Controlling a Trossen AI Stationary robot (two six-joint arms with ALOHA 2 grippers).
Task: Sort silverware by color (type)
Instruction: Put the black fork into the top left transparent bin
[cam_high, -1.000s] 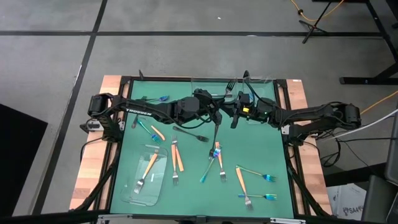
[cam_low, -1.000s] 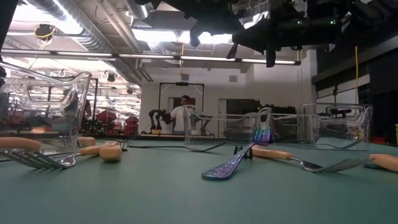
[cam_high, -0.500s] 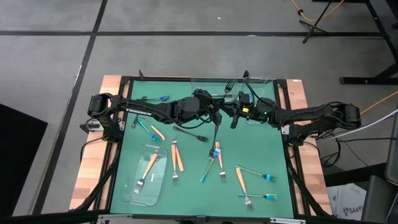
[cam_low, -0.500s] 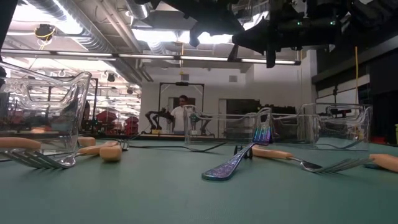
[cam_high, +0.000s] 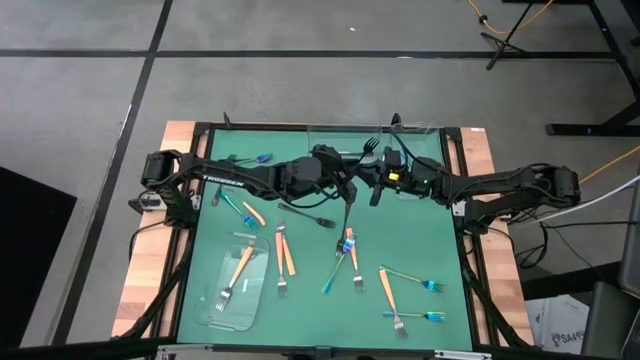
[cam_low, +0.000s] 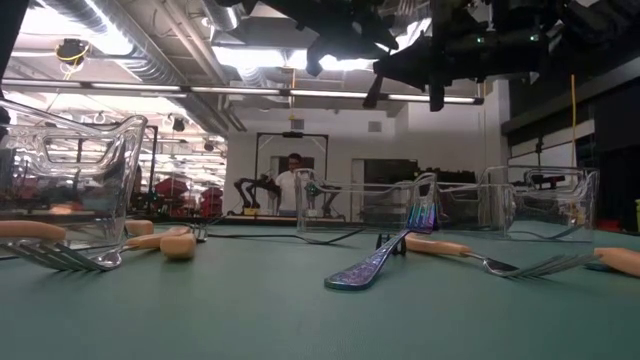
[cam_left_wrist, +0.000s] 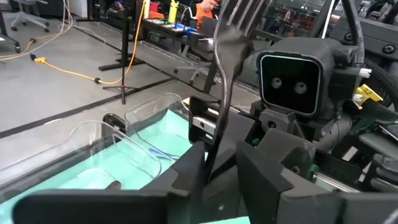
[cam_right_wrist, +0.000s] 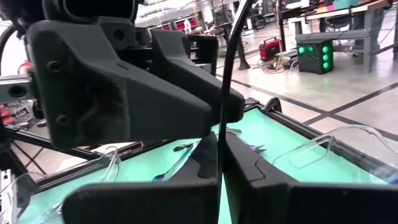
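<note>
The black fork (cam_left_wrist: 225, 74) stands near upright between the two wrists above the table's far middle, the right gripper (cam_right_wrist: 219, 163) clamped on its handle while the left gripper (cam_left_wrist: 219, 171) looks parted around it

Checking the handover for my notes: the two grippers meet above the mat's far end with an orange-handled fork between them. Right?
Not quite: the fork between the left gripper and the right gripper is all black, not orange-handled, as the left wrist view shows.
</note>
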